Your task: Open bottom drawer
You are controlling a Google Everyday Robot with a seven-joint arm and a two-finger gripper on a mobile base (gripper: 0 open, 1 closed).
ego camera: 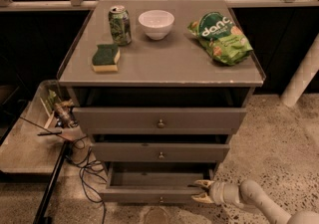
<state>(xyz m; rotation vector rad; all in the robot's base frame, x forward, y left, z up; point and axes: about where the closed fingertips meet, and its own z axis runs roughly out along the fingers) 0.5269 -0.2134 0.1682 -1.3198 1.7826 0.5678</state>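
The bottom drawer point(149, 194) is the lowest of three grey drawers and stands pulled out, with its shallow grey tray showing and a small metal knob point(160, 199) on its front. My gripper point(201, 191) comes in from the lower right on a pale arm. Its two fingers are spread, one above the other, at the drawer's right front corner, with nothing held between them.
The cabinet top point(164, 63) holds a green can point(120, 25), a white bowl point(156, 23), a green chip bag point(220, 37) and a sponge point(105, 57). Cables point(82, 166) and a low tray of clutter point(55, 113) lie left. A white post point(301, 76) stands right.
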